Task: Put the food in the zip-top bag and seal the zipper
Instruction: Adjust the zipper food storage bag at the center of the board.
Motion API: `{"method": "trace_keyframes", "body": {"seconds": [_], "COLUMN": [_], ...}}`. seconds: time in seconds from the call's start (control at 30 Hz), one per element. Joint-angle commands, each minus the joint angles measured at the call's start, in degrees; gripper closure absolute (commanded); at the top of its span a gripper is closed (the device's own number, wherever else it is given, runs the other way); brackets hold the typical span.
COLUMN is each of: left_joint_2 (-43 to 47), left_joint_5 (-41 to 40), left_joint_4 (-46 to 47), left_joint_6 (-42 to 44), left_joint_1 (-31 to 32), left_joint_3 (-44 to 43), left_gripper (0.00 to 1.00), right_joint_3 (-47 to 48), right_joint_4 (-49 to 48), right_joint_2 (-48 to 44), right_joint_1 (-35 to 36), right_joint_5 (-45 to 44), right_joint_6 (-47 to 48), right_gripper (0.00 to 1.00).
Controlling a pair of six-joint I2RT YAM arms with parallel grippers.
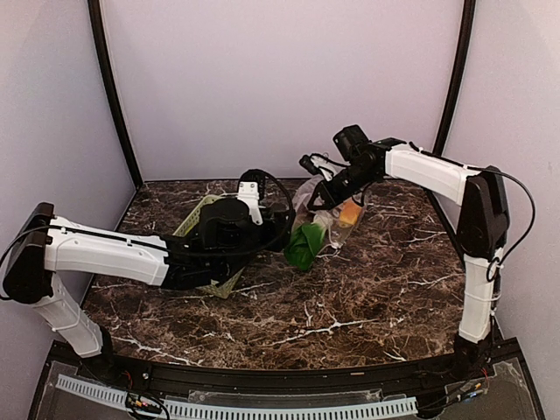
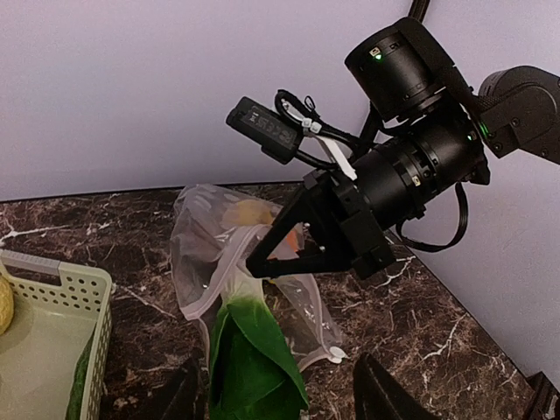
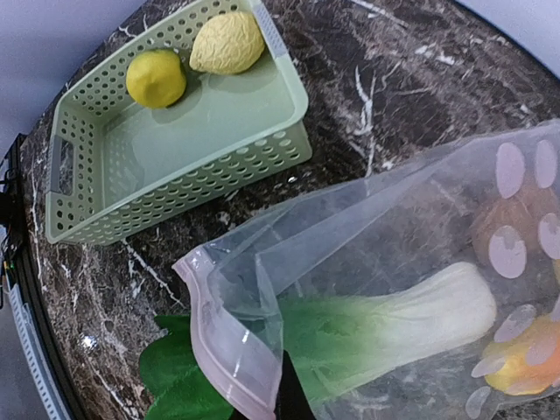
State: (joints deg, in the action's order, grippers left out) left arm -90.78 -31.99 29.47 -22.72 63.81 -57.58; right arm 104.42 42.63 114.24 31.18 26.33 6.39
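The zip-top bag (image 3: pixel 411 219), clear with white dots, lies open on the marble, its pinkish zipper (image 3: pixel 214 354) at the mouth. My right gripper (image 3: pixel 293 404) is shut on the bag's rim, holding the mouth up. A bok choy (image 3: pixel 420 315) lies partly inside with its white stem in the bag. Its green leaves (image 2: pixel 254 359) stick out of the mouth. Orange and brown food pieces (image 3: pixel 516 363) sit deeper in the bag. My left gripper (image 2: pixel 280 389) is open, held well above the table without touching the leaves. In the top view it (image 1: pixel 282 238) reaches over the basket.
The light green lattice basket (image 3: pixel 79 175) stands left of the bag and holds a yellow lemon (image 3: pixel 156 77) and a pale yellow bumpy piece (image 3: pixel 227 42). The right arm's wrist and camera (image 2: pixel 411 157) hang over the bag. Purple walls close in the back and sides.
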Motion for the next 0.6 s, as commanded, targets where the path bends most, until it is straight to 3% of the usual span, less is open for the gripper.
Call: {"method": "trace_keyframes", "body": {"seconds": [0.0,0.2,0.3,0.43,0.57], "left_joint_2": [2.19,8.89,12.03,10.98,5.04], "left_joint_5": [-0.35,2.83,4.22,8.79,13.98], "left_joint_4": [-11.90,-16.85,-15.78,-5.22,4.52], "left_joint_6": [-8.37,-10.43,-12.13,-15.75,-14.32], "left_joint_1": [-2.28,-3.16,-3.17,-3.17,-1.76], "left_joint_3": [-1.88,1.31,7.46,15.96,15.26], "left_gripper": [0.44,0.45,0.46,0.54,0.48], "right_joint_3": [6.52,12.33,12.03,7.43,3.44], "right_joint_4": [0.67,3.23,2.94,0.11,-1.64], "right_joint_2": [-0.02,1.32,0.96,-2.98,-6.87], "right_joint_1": [-0.76,1.78,1.87,1.95,1.96], "right_joint_5": [5.84,7.45,10.71,11.52,9.87], "right_joint_6": [-0.90,0.55,-1.23,-3.09,-3.18], "right_gripper": [1.00,1.00,1.00,1.00,1.00]}}
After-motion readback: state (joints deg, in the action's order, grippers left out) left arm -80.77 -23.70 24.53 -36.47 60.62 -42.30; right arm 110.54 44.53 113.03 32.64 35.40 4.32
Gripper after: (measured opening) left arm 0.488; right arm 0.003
